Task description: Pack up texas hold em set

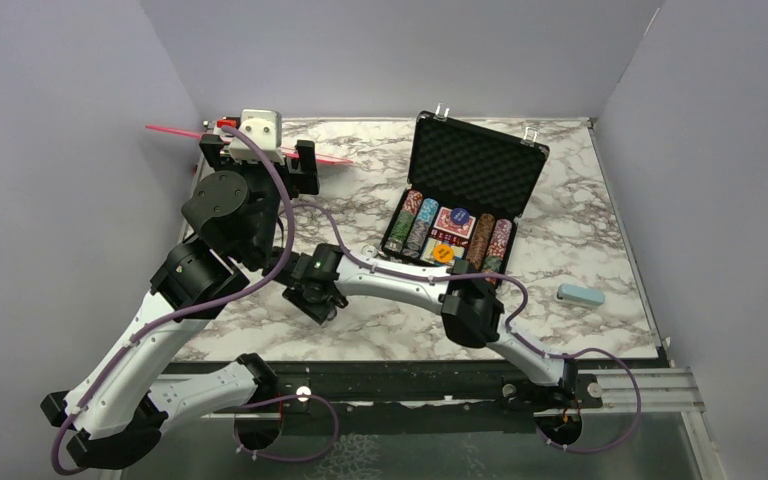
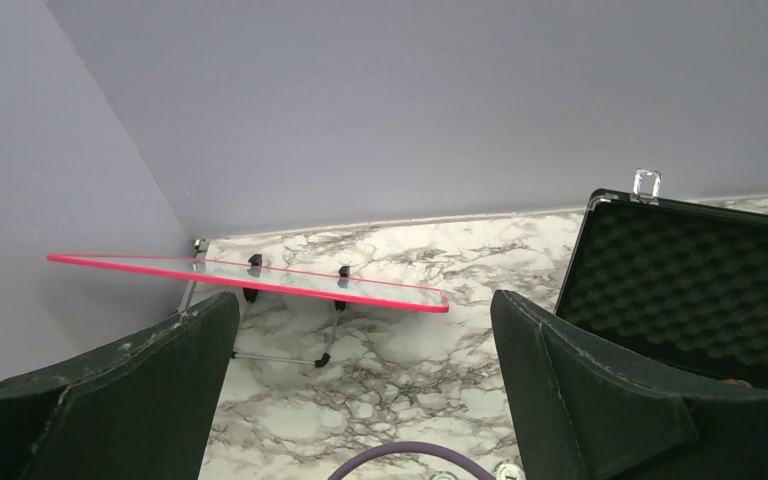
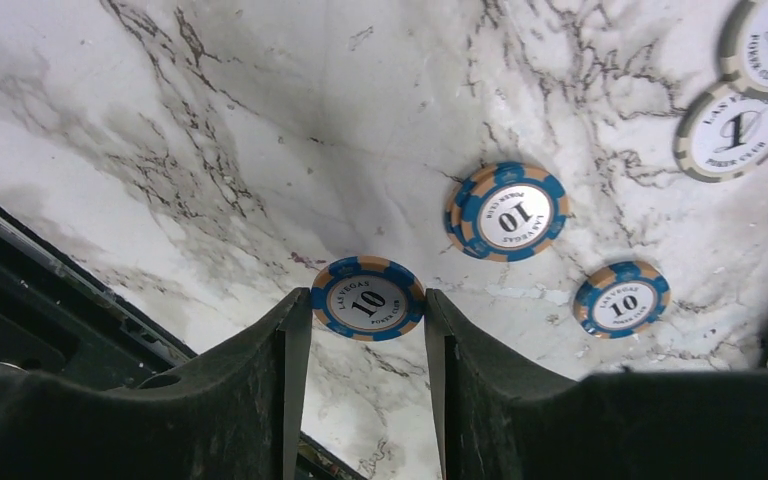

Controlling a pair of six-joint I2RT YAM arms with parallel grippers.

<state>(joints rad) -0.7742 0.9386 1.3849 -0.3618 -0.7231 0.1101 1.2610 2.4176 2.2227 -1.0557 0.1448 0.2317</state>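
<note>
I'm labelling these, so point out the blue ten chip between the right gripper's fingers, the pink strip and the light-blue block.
blue 10 chip (image 3: 367, 299): right wrist view, white centre.
pink strip (image 2: 300, 284): left wrist view, mid-length.
light-blue block (image 1: 580, 294): top external view, top face.

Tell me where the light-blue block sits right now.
In the top view, the light-blue block lies on the marble table, right of the open briefcase and apart from it, near the table's right edge.
</note>
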